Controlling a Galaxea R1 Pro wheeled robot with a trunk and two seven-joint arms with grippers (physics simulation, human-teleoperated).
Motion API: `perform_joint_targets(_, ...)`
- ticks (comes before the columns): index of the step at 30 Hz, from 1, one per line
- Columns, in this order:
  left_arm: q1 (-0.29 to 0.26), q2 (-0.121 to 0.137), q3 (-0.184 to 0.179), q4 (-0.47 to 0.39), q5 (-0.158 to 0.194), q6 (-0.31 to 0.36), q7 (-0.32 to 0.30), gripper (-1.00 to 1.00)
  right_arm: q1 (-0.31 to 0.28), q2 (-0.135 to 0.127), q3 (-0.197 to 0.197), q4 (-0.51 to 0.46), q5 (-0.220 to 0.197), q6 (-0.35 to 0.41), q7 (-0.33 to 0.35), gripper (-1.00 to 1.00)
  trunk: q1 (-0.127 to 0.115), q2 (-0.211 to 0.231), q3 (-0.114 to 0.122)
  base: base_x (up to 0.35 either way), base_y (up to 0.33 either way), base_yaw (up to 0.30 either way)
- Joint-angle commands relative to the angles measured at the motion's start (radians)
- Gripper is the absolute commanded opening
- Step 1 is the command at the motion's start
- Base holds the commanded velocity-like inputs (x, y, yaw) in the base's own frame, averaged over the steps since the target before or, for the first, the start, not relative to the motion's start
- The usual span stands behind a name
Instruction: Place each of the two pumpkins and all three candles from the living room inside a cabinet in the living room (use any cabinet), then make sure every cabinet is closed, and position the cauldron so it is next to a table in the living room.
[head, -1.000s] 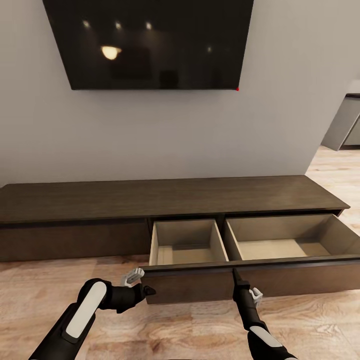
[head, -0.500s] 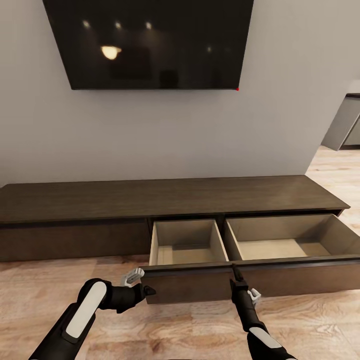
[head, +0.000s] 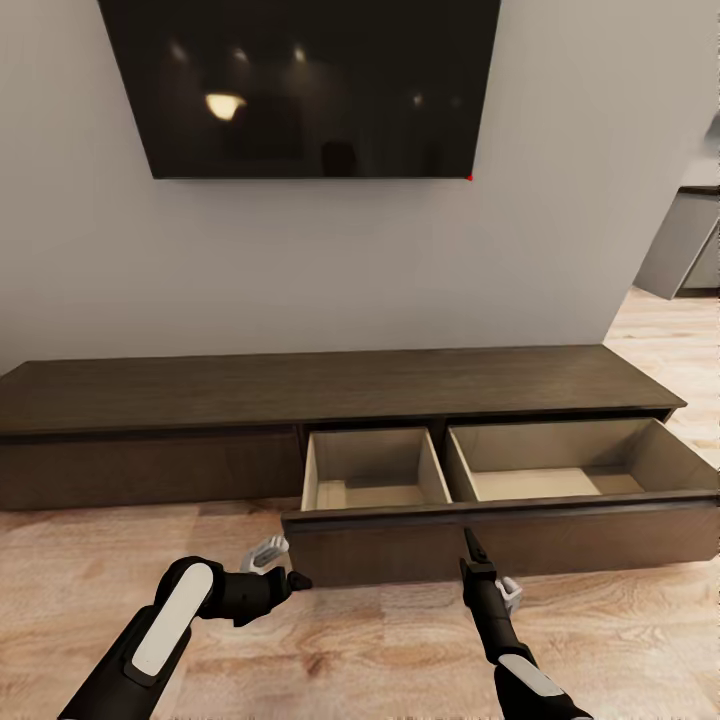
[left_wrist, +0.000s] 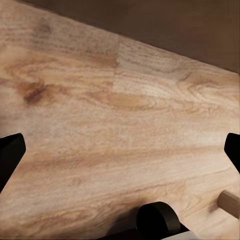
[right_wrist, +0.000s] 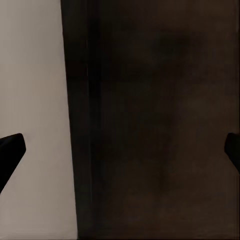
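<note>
Head camera looks forward and down at the cabinet from a short way back. Left wrist camera faces the floor closely; right wrist camera presses near the drawer front.

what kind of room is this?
Most likely a living room: a big dark wall-mounted screen hangs above a long, low dark-brown cabinet with one wide drawer pulled open, on a light wood floor. Grey cupboards show far right.
</note>
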Motion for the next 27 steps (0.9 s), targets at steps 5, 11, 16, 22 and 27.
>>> perform_joint_targets(5,-0.001,0.001,-0.002,-0.001,0.010,0.001,0.010,1.00,-0.001,-0.001,0.010,0.000,-0.005,-0.007,0.001,1.00,-0.001,0.000,-0.001,-0.069,0.000,0.000)
perform_joint_targets(11,-0.001,0.000,0.001,-0.001,0.012,0.001,0.011,1.00,-0.001,-0.002,0.011,0.000,-0.004,0.119,-0.031,1.00,-0.002,0.000,0.011,-0.008,0.000,0.000)
perform_joint_targets(16,-0.001,0.000,0.004,0.006,0.013,0.001,0.012,1.00,-0.001,-0.004,0.010,0.010,0.001,0.274,-0.112,1.00,-0.021,0.035,0.026,0.000,0.000,0.000)
perform_joint_targets(22,-0.001,0.002,0.005,0.009,0.014,0.002,0.012,1.00,0.002,-0.007,0.011,0.099,0.002,0.328,-0.153,1.00,-0.044,0.077,0.045,0.000,0.000,0.000)
perform_joint_targets(27,-0.002,0.016,0.006,0.010,0.014,0.002,0.012,1.00,0.003,-0.008,0.013,0.216,0.015,0.409,-0.157,1.00,-0.063,0.112,0.061,0.000,0.000,0.000)
